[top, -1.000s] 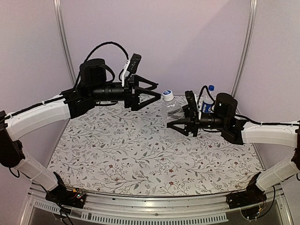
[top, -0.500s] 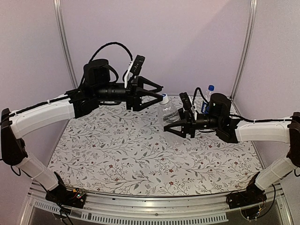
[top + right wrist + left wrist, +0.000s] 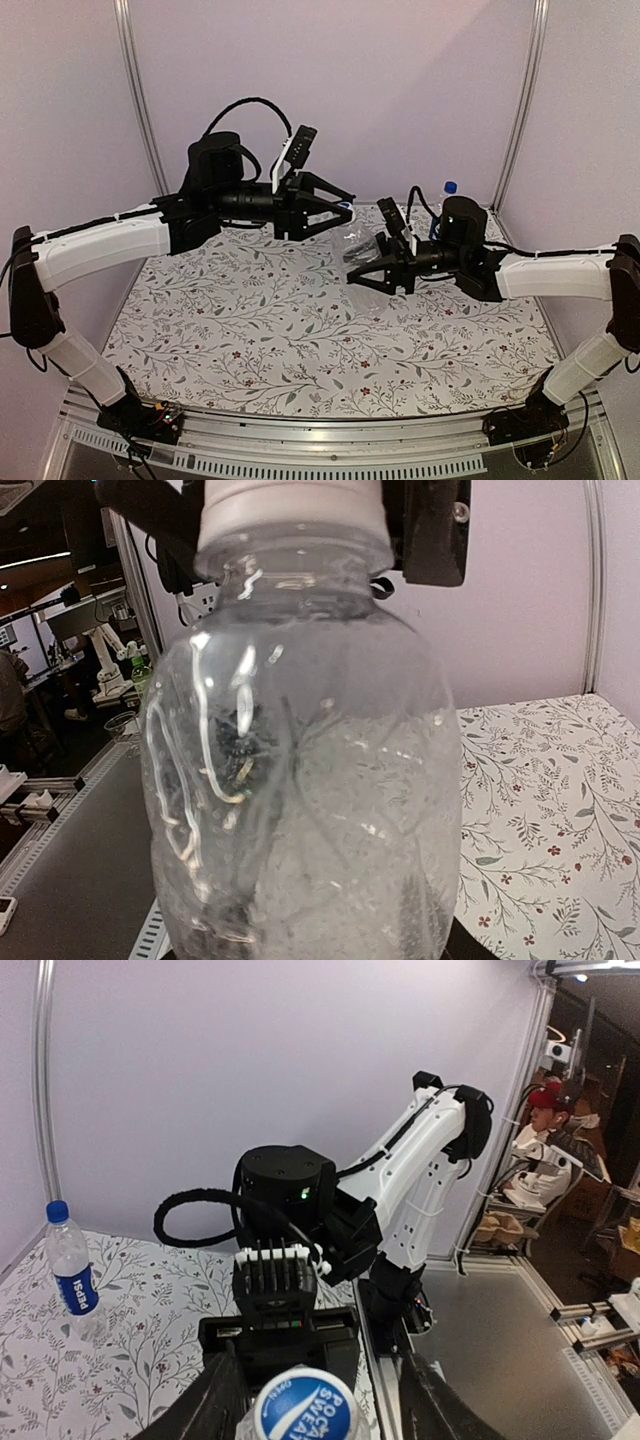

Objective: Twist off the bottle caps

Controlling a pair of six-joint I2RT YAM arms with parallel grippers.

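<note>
The flowered tabletop point(image 3: 300, 330) is seen with both arms stretched over its far half, and nothing has been unscrewed so far as can be judged: both caps sit on their necks.

The plain bottle point(image 3: 300, 780) is clamped in the right claw point(image 3: 365, 258). Its clear, crumpled body fills that claw's own view, and from above it is seen tipped, neck pointed across at the left claw point(image 3: 350, 206). Whether its base is touching the tabletop cannot be told.

The labelled bottle point(image 3: 74, 1280) is left upright and untouched, well apart from both claws. It stands beyond the right claw, behind that arm's wrist, and off to one side of the left claw's line of reach.

Now the small parts. The printed cap point(image 3: 300, 1410) of the plain bottle lies right between the left claw's fingers point(image 3: 215, 1400), directly ahead of the wrist. The jaws are held apart around it, with a sliver of gap showing on one side, so no firm pinch is shown yet. The blue cap point(image 3: 58, 1211) on the labelled bottle is seated and unapproached.

Judged from this, the first cap is only being lined up. A pinch and twist are wanted next, then the whole job again on the second bottle.
</note>
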